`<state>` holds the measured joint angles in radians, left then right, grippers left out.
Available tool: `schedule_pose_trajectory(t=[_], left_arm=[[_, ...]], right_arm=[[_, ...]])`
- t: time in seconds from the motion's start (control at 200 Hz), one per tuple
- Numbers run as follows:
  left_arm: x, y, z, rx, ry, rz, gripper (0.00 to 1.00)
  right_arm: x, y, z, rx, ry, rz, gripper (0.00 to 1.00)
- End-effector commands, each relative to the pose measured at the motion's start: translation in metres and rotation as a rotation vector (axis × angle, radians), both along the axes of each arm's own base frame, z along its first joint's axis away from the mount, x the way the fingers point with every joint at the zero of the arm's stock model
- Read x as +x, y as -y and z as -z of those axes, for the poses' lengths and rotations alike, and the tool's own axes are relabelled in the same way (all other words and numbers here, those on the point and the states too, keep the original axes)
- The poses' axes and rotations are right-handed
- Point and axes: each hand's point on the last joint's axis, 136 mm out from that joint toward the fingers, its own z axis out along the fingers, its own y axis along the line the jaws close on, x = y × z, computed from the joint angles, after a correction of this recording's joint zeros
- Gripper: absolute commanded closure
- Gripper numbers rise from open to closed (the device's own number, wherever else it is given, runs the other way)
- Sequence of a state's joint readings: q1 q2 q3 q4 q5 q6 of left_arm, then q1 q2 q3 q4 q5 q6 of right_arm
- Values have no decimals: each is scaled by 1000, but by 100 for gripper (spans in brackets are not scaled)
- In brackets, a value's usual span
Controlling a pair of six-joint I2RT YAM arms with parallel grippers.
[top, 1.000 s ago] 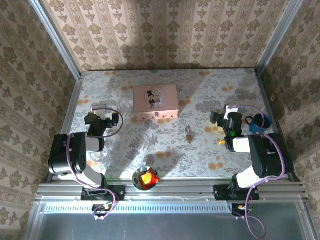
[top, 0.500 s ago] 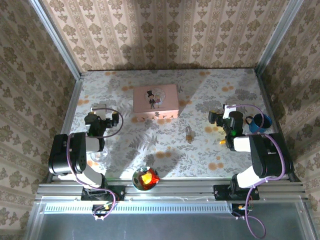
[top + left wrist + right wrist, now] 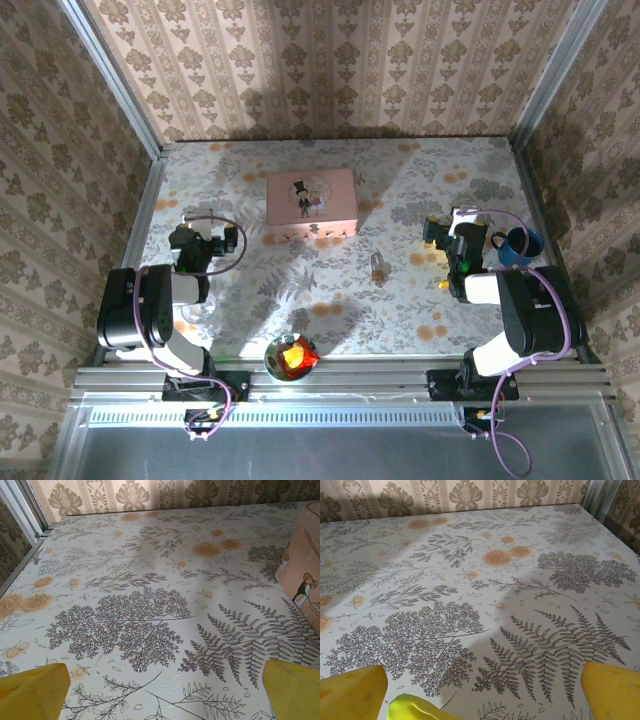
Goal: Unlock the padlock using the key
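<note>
Padlock (image 3: pixel 379 267) is sitting on the flowery worktop (image 3: pixel 300 290) between the two arms. It's well apart from the left jaws and a lot nearer the right jaws, off to their left and a touch closer to the near edge. Nothing is touching it. I honestly can't pick out the key, it's too small from up top.

Both sets of jaws are spread wide with nothing in them. In the left wrist view the yellow fingers (image 3: pixel 30 690) sit in the bottom corners with bare worktop between, and the pink box (image 3: pixel 311 196) is peeking in on the right. The right wrist view is the same, fingers (image 3: pixel 612 690) wide, plus a yellow-green rounded thing (image 3: pixel 415 707) at the bottom edge. I can't tell if it touches.

The box lid has a little cartoon couple on it. Any lettering is too small to read.
</note>
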<state>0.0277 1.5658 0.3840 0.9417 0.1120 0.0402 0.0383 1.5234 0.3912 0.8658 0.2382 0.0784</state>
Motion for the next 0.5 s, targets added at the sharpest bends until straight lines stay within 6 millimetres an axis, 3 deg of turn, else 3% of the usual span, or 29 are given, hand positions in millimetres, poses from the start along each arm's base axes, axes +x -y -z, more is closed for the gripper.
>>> schedule_pose_trajectory(t=[0.0, 0.495], left_arm=[[0, 1, -2, 19, 3, 7, 0], [0, 4, -1, 33, 1, 11, 0]], right_arm=[[-1, 4, -3, -10, 19, 33, 0], [-1, 4, -3, -10, 19, 34, 0]])
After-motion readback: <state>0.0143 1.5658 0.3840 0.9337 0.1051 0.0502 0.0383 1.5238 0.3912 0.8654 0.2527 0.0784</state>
